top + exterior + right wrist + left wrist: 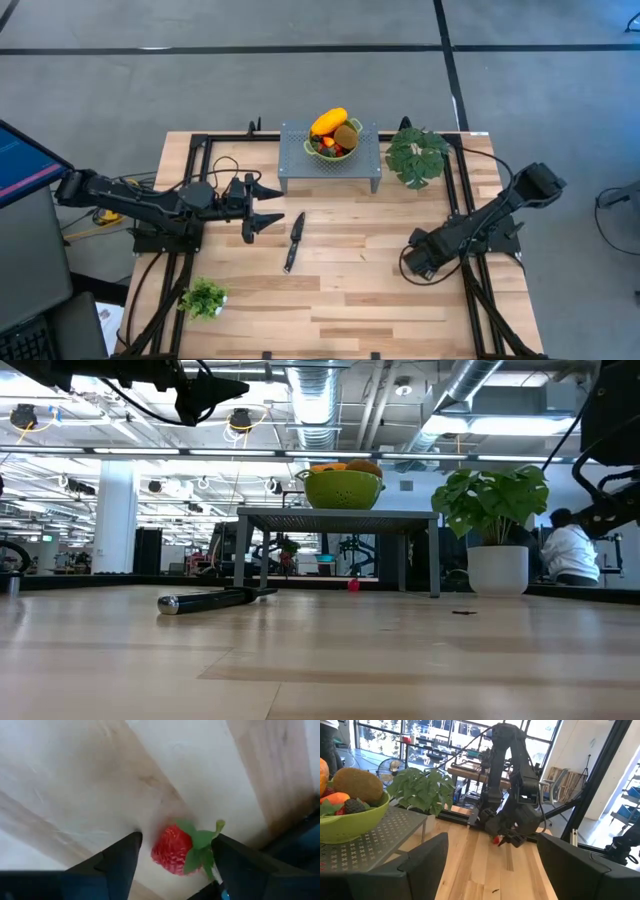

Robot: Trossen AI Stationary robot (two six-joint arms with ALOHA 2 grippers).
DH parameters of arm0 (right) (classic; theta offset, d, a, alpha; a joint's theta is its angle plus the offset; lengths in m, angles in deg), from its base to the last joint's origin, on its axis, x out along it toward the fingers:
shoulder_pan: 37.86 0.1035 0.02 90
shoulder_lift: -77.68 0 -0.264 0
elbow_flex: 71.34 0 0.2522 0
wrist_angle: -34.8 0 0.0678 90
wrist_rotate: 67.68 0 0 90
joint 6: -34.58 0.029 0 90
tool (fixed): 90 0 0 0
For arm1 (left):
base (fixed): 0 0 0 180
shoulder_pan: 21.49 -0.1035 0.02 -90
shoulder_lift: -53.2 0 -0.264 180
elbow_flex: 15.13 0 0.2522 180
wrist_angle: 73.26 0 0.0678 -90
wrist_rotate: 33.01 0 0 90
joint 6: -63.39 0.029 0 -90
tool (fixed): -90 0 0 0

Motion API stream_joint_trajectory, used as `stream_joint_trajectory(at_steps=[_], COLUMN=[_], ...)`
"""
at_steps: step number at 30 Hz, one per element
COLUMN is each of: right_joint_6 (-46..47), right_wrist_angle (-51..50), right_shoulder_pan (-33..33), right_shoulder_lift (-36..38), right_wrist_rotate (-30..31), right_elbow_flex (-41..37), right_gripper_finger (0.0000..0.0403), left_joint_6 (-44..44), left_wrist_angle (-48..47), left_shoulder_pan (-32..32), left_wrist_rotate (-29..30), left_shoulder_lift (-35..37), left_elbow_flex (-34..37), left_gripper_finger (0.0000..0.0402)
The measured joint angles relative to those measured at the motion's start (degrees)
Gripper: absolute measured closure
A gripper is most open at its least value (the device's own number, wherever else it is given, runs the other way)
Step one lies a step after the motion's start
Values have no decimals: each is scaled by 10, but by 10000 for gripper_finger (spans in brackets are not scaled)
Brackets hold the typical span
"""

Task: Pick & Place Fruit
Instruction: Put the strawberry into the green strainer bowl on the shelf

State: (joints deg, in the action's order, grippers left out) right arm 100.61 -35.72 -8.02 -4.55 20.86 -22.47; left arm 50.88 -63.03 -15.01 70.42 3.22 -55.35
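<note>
Down at four o'clock on the pale plank table [340, 290], the right gripper [172, 852] sits low with matte fingers spread — a dimpled red strawberry [172, 849], leafy-capped, lies between them, ungrasped. Toward nine o'clock the left gripper [268, 205] hovers agape. Remaining fruit fills the glossy green bowl [334, 152] on the perforated metal stand [365, 160] at twelve o'clock.

The left gripper [266, 205] is held above the table with its fingers spread. The right gripper [414, 263] is lowered to the tabletop, fingers [120, 857] parted.
</note>
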Motion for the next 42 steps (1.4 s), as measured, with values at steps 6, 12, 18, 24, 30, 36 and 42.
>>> stream_joint_trajectory(at_steps=[6,12,18,24,30,36,42], right_joint_6=[0,-15,-40,-120,-241,-375,-523], right_wrist_angle=[27,55,95,217,447,591,588], right_shoulder_pan=[1,1,1,1,-16,-66,-161], right_shoulder_lift=[5,7,5,4,4,5,5], right_wrist_rotate=[-24,-41,-42,-36,-47,-47,-46], right_elbow_flex=[-1,2,11,28,31,42,110], right_gripper_finger=[221,280,263,272,285,271,279], left_joint_6=[0,0,0,0,0,0,0], left_wrist_angle=[0,0,0,-1,-1,0,0], left_shoulder_pan=[0,0,0,0,0,0,0], left_wrist_rotate=[0,0,0,0,0,0,0], left_shoulder_lift=[0,0,0,0,0,0,0], left_elbow_flex=[0,0,0,0,0,0,0], left_gripper_finger=[103,103,103,103,103,103,103])
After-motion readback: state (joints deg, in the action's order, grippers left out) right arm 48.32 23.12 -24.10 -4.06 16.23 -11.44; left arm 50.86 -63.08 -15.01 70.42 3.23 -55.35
